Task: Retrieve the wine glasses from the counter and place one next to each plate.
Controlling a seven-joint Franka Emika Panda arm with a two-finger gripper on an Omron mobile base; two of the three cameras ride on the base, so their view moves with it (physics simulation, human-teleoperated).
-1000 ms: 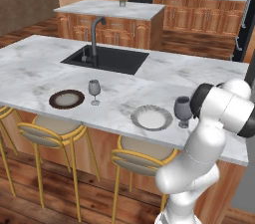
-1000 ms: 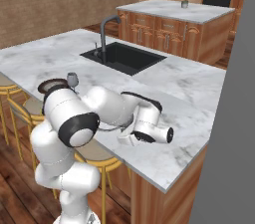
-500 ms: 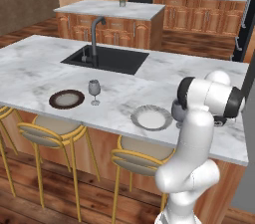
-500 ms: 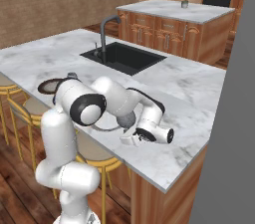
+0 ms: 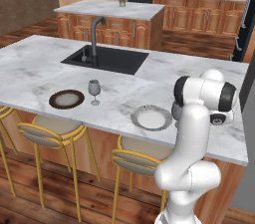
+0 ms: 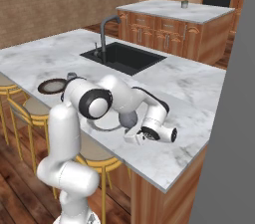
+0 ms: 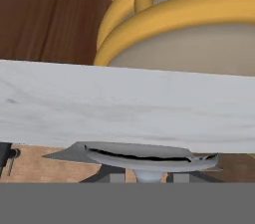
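**kitchenbot_fan:** Going left to right along the island top [image 5: 40,63] in the left base view, the brown plate [image 5: 66,99] has one wine glass [image 5: 94,88] standing just beside it, so that pair looks sorted. Next comes the white plate [image 5: 151,117], and the second glass [image 6: 128,119] sits right by it, tucked against the robot's forearm in the right base view.

**marble_mike:** That's the risky bit, I'd say. The elbow is folded tight over the plate edge, so any swing of the arm could clip the glass and tip it, or shove it off the near edge onto the stools [image 5: 50,128].

**kitchenbot_fan:** Agreed. The arm rises from the base, bends hard at the elbow, and the hand [image 6: 158,132] lies low over the marble, pointing left. Can't tell whether the fingers are spread or pinched together; a wine glass seems to be between them.
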